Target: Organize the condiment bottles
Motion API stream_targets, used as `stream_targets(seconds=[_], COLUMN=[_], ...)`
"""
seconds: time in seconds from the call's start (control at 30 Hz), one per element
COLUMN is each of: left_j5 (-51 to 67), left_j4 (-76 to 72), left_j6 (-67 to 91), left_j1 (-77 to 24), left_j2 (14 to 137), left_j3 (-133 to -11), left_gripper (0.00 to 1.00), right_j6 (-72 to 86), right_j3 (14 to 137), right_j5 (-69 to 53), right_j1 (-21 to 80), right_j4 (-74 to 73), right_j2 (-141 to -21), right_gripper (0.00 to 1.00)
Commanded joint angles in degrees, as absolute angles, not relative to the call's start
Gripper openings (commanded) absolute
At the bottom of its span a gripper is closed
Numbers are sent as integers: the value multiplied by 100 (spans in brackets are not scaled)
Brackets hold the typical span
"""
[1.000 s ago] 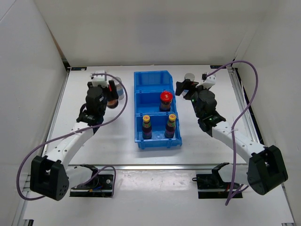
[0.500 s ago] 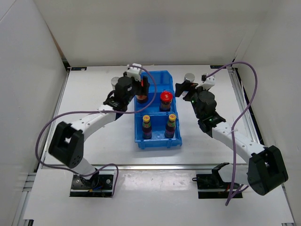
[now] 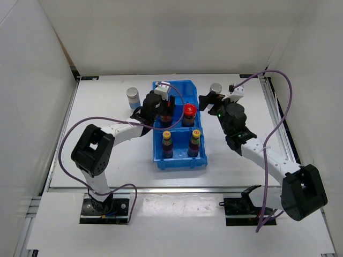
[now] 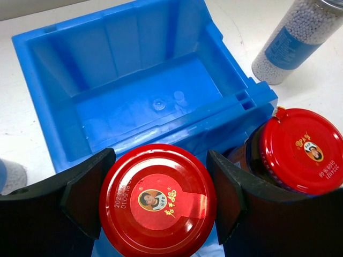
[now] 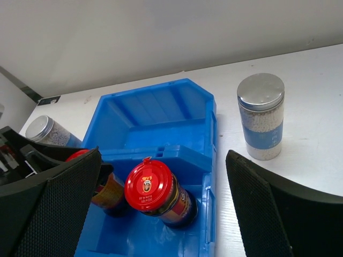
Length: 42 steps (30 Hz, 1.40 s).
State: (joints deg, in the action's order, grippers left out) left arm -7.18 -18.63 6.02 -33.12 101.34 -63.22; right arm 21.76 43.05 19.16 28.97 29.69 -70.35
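My left gripper is shut on a squat dark jar with a red lid, black fingers on either side of the lid. It holds the jar in the left of the blue bin's middle compartment. A second red-lidded jar stands just right of it. Two slim yellow-capped bottles stand in the near compartment. One silver-capped shaker stands on the table left of the bin, another right of it. My right gripper hangs wide open beside the bin, near the right shaker.
The bin's far compartment holds nothing. White walls close in the table at the back and both sides, with a metal rail along the right. Purple cables loop off both arms.
My left arm has carried the red-lidded jar from the table left of the bin rightward into the middle compartment, beside the other jar. The left shaker now stands uncovered. The right arm has not moved.
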Motion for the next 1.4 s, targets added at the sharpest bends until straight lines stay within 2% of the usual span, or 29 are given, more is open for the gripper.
stream_targets(seconds=[0.0, 0.07, 0.1, 0.13, 0.2, 0.23, 0.3, 0.43, 0.57, 0.67, 0.8, 0.93, 1.03, 1.17, 1.37], left_j5=[-721, -782, -782, -782, -730, -729, -790, -896, -958, -1011, -1212, -1616, -2064, -1917, -2258], left_j4=[-2821, -2900, -2953, -3014, -3067, -3067, -3067, -3120, -2989, -2016, -942, -159, -105, 307, -771], left_j6=[799, 800, 800, 800, 800, 730, 729, 467, 335, 194, -131, -395, -641, -642, -976], left_j1=[-3340, -3340, -3340, -3340, -3340, -3340, -3340, -3340, -3340, -3340, -3340, -3340, -3340, -2920, -2865], left_j2=[9949, 10011, 10011, 10011, 9959, 9958, 9897, 9713, 9317, 8834, 8053, 7086, 6321, 5565, 4870], left_j3=[-6364, -6311, -6258, -6197, -6135, -6135, -6073, -6021, -6090, -6633, -6873, -6391, -5495, -4826, -3596], left_gripper=[14, 20, 27, 39, 47, 58, 64, 100, 100, 100, 100, 100, 100, 100, 100], right_j6=[2206, 2206, 2206, 2206, 2206, 2206, 2206, 2259, 2188, 1961, 1627, 845, 659, 537, 404], right_j3=[4394, 4395, 4395, 4395, 4447, 4447, 4447, 4447, 4631, 5044, 5852, 6196, 6266, 6739, 6899], right_j5=[1838, 1837, 1837, 1837, 1837, 1837, 1785, 1784, 1993, 2083, 1601, 1415, 1153, 608, 282], right_j1=[2883, 2883, 2883, 2883, 2883, 2883, 2883, 2883, 2883, 2717, 2138, 1908, 1628, 1433, 1372], right_j4=[3199, 3199, 3199, 3199, 3146, 3146, 3146, 3094, 2665, 2023, 979, 1176, 1502, 1503, 2311], right_j2=[-7066, -7066, -7119, -7119, -7119, -7119, -7119, -7119, -7067, -7066, -7600, -8110, -8506, -9262, -10229], right_gripper=[100, 100, 100, 100, 100, 100, 100, 100, 100, 100, 100, 100, 100, 100, 100])
